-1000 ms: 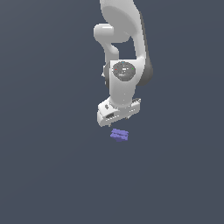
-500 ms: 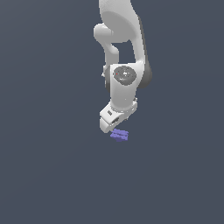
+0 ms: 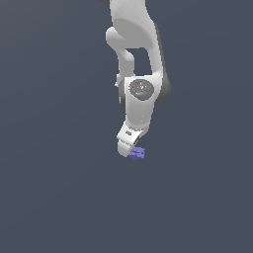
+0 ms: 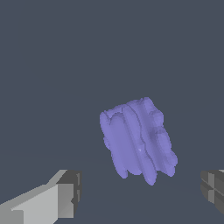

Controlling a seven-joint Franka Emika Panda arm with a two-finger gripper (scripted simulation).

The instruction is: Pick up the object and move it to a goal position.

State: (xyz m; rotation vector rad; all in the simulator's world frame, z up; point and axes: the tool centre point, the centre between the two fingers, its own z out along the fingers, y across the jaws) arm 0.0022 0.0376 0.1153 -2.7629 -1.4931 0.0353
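Note:
The object is a small lavender-blue block with a ridged top (image 4: 139,141) lying on the dark grey floor. In the wrist view it lies between my two fingertips (image 4: 65,192), with a gap on each side. In the exterior view the block (image 3: 138,153) peeks out just beside and below the white gripper (image 3: 128,146), which has turned edge-on and hangs low over it. The gripper (image 4: 140,190) is open and holds nothing. The fingertips are hidden behind the hand in the exterior view.
The white arm (image 3: 141,59) rises from the gripper to the top edge of the exterior view. The dark grey floor (image 3: 59,188) surrounds the block on all sides.
The gripper has rotated about its vertical axis from broadside to edge-on and has dropped lower, closer to the block. The block has not moved.

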